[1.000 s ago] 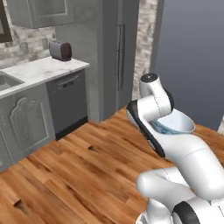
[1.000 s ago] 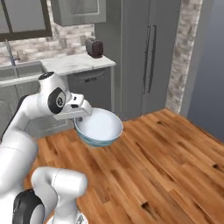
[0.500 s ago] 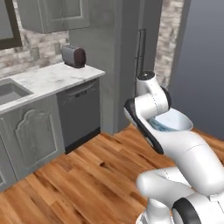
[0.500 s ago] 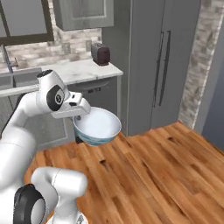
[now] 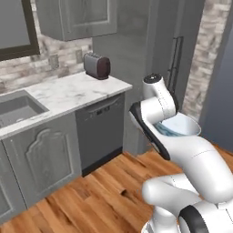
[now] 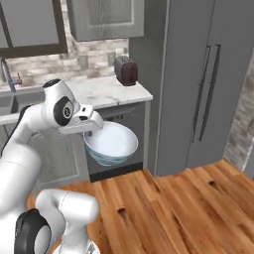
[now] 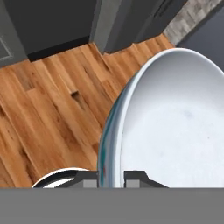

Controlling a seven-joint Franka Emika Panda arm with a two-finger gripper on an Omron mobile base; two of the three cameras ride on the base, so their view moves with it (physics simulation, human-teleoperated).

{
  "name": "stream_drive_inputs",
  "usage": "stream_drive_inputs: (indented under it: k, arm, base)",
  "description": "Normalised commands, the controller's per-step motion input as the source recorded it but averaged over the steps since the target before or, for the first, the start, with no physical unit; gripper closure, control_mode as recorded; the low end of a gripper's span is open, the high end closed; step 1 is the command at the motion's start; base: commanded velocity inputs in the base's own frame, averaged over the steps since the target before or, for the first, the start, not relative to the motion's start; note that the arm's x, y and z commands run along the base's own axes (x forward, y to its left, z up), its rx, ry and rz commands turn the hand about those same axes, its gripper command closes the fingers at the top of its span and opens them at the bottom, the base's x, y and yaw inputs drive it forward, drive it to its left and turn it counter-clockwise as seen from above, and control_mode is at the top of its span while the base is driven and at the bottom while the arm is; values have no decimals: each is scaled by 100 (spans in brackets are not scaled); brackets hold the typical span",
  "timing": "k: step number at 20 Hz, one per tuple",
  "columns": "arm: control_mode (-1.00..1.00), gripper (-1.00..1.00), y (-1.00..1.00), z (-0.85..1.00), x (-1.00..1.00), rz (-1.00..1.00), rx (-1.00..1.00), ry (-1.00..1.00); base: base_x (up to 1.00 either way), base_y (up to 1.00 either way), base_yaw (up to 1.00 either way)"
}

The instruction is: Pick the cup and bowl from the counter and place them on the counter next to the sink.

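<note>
Above the floor, bowl [image 6: 111,144] held upright (mouth up).

Bowl [image 5: 181,126]: arm hides its near side from you. Sink [image 5: 13,109]: cut off at left edge.

Both base views face the counter [image 5: 68,93]; hand view looks floorward, seemingly.

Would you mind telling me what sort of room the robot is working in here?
A home kitchen, most likely: a white marble counter on grey panelled cabinets holds a grey sink basin and a dark toaster, with a black dishwasher front below.
</note>
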Motion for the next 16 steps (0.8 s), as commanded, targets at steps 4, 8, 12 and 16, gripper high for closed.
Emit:
stream_drive_inputs:
  k: [4,8,12,16]
  arm:
    - [100,100,0,0,0,0,0,0]
    - [100,100,0,0,0,0,0,0]
    - [100,100,0,0,0,0,0,0]
    - [100,100,0,0,0,0,0,0]
  base:
    - [93,0,30]
    - [99,0,31]
    - [100,0,30]
    - [93,0,28]
